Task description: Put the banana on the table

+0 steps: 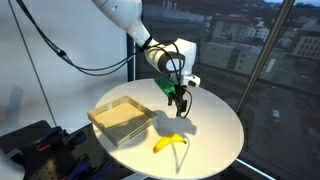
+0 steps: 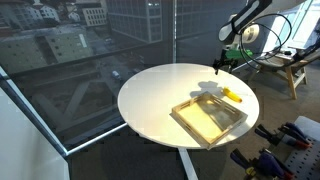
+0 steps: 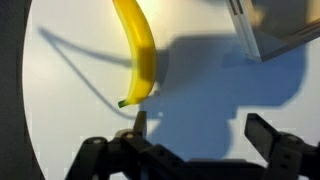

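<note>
- Your gripper (image 1: 180,100) hangs above the table (image 1: 215,130), jaws wide apart with nothing between them.
- The banana (image 1: 170,144) lies flat on the white top, near the tray (image 1: 122,116) but outside it. In the wrist view its stem end points toward the fingers (image 3: 264,135).
- Expect it to be light, soft and easily bruised, with a smooth, slightly slippery skin.
- If you take it again, close gently across the thick middle, not the tapered tips.
- The placing looks done.
</note>
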